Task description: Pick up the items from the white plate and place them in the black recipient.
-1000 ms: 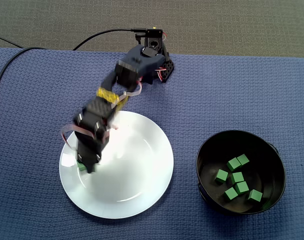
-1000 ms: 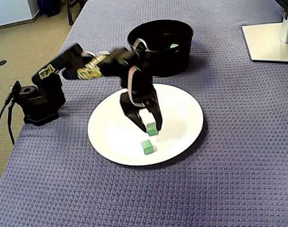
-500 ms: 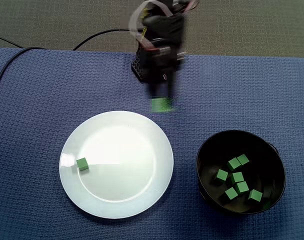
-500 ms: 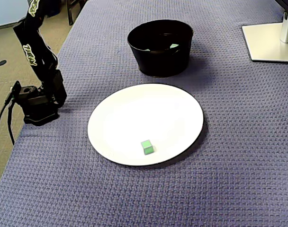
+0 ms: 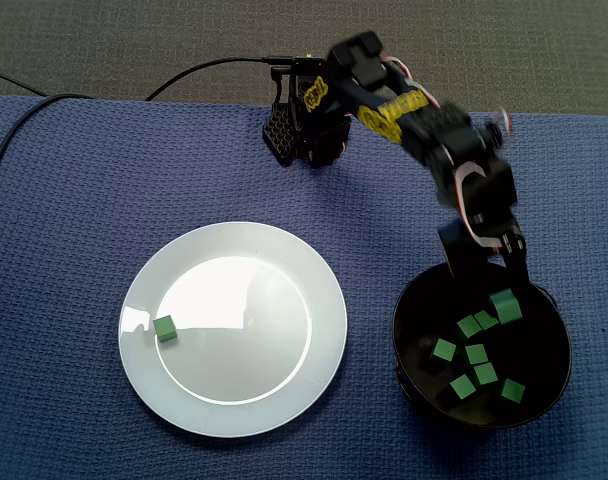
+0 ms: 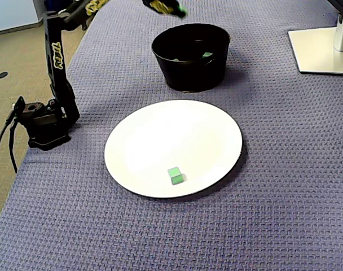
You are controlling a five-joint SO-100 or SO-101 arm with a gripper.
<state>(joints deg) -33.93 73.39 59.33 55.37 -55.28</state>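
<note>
Jaws nearly closed, the gripper (image 5: 489,285) hangs over the upper rim of the black bowl (image 5: 414,300), as we see it in a fixed view from above. A green cube (image 5: 504,305) shows at the tips of the fingers, over the bowl's mouth and larger in frame than those below. We cannot tell whether the fingers touch it. Seven loose cubes (image 5: 476,353), also green, lie scattered on the bowl's floor, most of them apart and two touching near the top.

The arm (image 5: 414,115) reaches from its base (image 5: 304,130) at the cloth's upper edge, running right and then down toward the bowl. A black cable (image 5: 204,68) trails away from the base to the left. In a fixed view from the side, the arm rises from the same base (image 6: 44,121) at left and bends across the top of the frame. The gripper is mostly cropped there, and we see the cube (image 6: 181,9) as a green blur above the bowl (image 6: 188,73).

Left of the bowl and clear of it sits the white plate (image 5: 234,400), flat on the blue cloth (image 5: 74,180). One last cube (image 5: 165,328) rests near its left rim, well apart from the gripper. From the side it lies close to the plate's near edge (image 6: 175,175). A white stand (image 6: 324,51) occupies the cloth's upper right corner.
</note>
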